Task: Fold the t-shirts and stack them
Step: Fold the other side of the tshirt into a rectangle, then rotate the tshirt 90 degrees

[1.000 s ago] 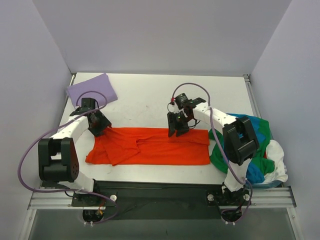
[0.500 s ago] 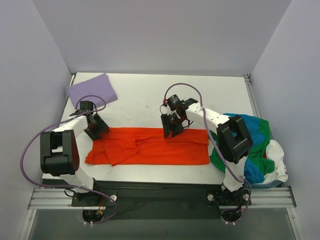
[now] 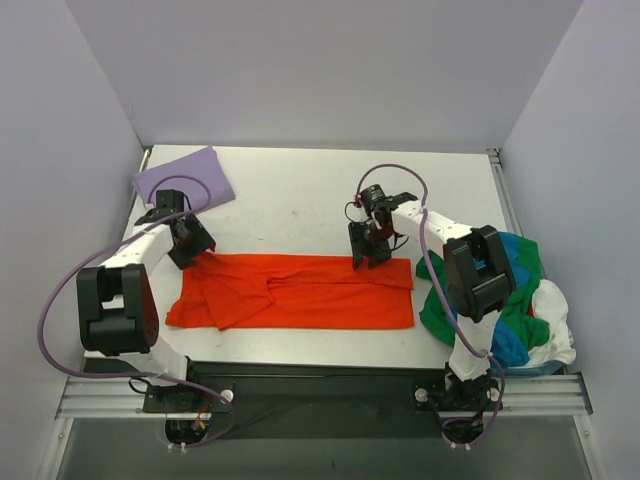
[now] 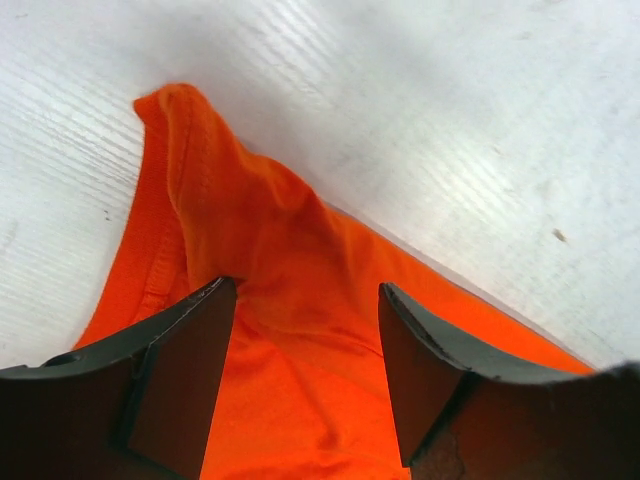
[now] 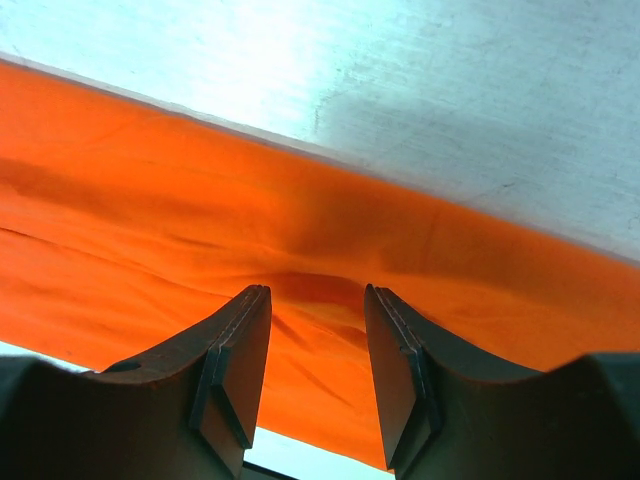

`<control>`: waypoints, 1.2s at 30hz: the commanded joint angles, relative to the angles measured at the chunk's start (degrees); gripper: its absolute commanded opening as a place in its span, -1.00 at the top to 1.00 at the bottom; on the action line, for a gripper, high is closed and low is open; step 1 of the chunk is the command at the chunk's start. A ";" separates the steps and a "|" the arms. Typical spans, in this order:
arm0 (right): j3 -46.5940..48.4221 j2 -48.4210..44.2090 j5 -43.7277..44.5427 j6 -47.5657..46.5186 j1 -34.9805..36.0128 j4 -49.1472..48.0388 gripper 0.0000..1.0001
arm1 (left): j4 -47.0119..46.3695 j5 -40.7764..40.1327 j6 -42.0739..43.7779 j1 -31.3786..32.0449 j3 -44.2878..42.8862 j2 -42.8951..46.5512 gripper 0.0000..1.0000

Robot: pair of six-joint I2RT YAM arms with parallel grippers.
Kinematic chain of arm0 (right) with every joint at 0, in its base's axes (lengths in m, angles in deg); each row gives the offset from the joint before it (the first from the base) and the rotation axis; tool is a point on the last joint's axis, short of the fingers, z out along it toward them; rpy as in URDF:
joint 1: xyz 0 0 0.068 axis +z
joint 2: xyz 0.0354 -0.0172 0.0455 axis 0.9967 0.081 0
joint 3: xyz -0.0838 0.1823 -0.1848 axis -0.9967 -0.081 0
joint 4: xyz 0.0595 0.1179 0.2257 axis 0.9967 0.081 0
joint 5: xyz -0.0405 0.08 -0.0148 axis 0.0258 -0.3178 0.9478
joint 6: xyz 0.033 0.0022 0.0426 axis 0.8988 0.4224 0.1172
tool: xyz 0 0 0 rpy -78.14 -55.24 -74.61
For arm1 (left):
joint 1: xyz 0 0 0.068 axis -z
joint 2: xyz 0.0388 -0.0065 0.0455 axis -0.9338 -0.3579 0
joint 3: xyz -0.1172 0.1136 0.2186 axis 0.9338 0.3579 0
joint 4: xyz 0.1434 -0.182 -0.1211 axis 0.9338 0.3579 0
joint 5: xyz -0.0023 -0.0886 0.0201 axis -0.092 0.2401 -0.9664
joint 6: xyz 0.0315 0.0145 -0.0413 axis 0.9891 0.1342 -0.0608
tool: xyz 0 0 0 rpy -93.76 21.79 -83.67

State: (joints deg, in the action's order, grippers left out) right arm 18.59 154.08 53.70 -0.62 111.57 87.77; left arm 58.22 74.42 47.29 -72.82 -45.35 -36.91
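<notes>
Orange-red short-sleeved cotton t-shirt (image 3: 300,290): lies flat as a long band across the near part of the white desk (image 3: 290,200), lengthwise left to right. Its left portion shows overlapping folds.

Left hand (image 3: 190,245): set at the far left corner of the orange-red shirt. In the wrist view the left hand (image 4: 305,290) has its two dark fingers (image 4: 185,350) standing apart. A raised ridge of the shirt (image 4: 260,250) runs up between them to a hemmed corner lying on the desk (image 4: 450,120).

Right hand (image 3: 365,255): set on the far edge of the same shirt, right of centre. Its fingers (image 5: 235,350) are also apart, the gap narrower, with a slight pucker of cloth (image 5: 310,270) between the tips. Whether the tips actually press on the cloth cannot be settled from this angle.

Lavender purple folded shirt (image 3: 185,178): at the far left corner of the desk, well apart from the orange-red one.

Loose heap of green, blue and white shirts (image 3: 535,300): at the right edge of the desk, beside the right arm.
</notes>
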 commanded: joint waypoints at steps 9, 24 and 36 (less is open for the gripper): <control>-4.50 2.41 -0.11 0.60 0.06 2.78 0.15 | -1.32 4.08 -8.74 5.64 6.76 3.96 -0.41; -16.63 -4.26 -1.52 10.87 0.59 4.10 0.17 | -2.12 2.33 -2.33 11.43 -5.07 -13.87 -0.41; -25.50 -14.19 -0.82 19.93 4.10 6.12 0.17 | 5.09 1.89 4.87 20.84 -31.18 -31.98 -0.41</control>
State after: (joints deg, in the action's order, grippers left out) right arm -4.12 141.68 51.03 15.92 114.48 88.46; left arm 61.35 75.62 49.30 -54.14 -74.20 -63.20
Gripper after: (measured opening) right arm 0.415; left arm 0.703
